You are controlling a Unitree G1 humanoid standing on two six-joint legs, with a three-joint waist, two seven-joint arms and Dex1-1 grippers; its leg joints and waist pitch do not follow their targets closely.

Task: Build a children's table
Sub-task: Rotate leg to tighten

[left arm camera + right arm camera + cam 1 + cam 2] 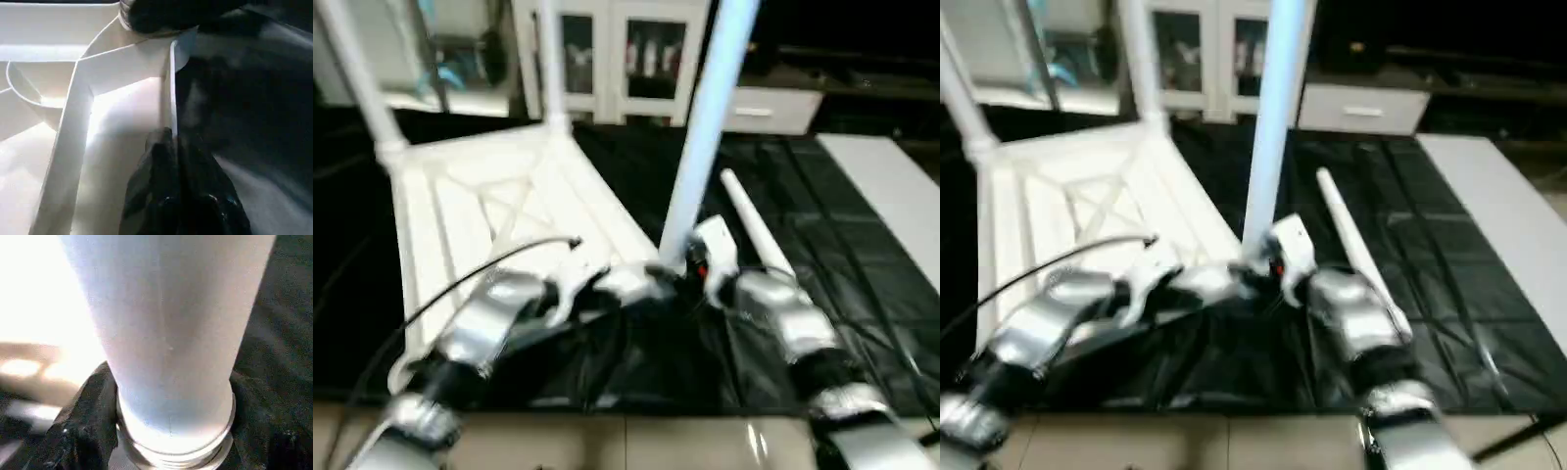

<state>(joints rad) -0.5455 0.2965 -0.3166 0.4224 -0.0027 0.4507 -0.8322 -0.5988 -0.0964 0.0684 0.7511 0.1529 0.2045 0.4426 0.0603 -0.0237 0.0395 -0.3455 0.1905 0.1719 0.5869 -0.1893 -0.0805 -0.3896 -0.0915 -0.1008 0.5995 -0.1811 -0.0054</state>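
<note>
While I work: tabletop [509, 211] lies upside down on black cloth [822, 255].
Left gripper [172, 142]: pinched shut on tabletop's near edge.
Right gripper [166, 431]: fingers around upright leg [705, 127] at near corner.
Spare leg [754, 230]: lying right of tabletop.

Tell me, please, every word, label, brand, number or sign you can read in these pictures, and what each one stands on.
No text can be read.
The tabletop, the upright leg, the loose leg and the black cloth bear no print that can be seen.
The things in the cabinet behind are too blurred to read.
</note>
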